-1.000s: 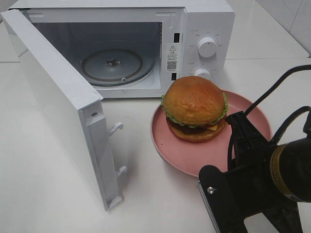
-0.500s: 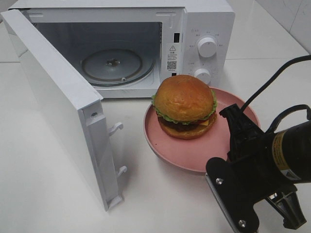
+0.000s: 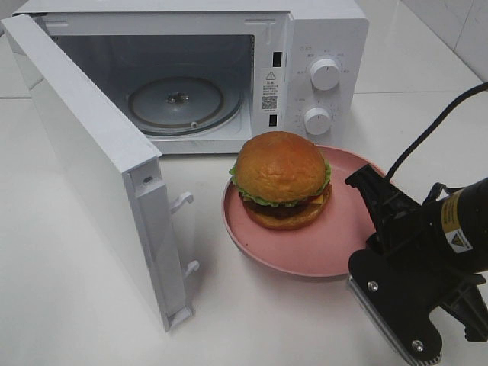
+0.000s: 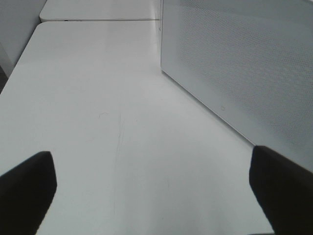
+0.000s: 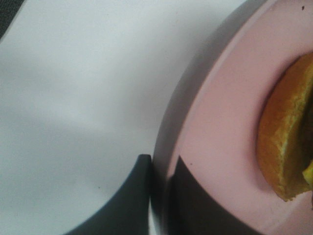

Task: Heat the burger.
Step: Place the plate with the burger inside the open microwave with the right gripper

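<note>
While the right tool (image 5: 159,196) pinches the pink plate (image 3: 320,244), the burger (image 3: 280,179) sits on that plate in front of the open microwave (image 3: 328,38).
Nearest, at the plate's 4 o'clock edge, the right tool is clenched on the rim, one finger on each side of it. The burger rests upright on the plate, toward its 10 o'clock side, well apart from the grip. The left tool (image 4: 151,154) hangs released, fingers spread wide over the white counter (image 3: 76,305) beside the door (image 3: 84,152), grasping nothing. Farther back, at 11 o'clock from the burger, the oven cavity shows its glass turntable (image 3: 175,103); the door swings out toward 8 o'clock.
</note>
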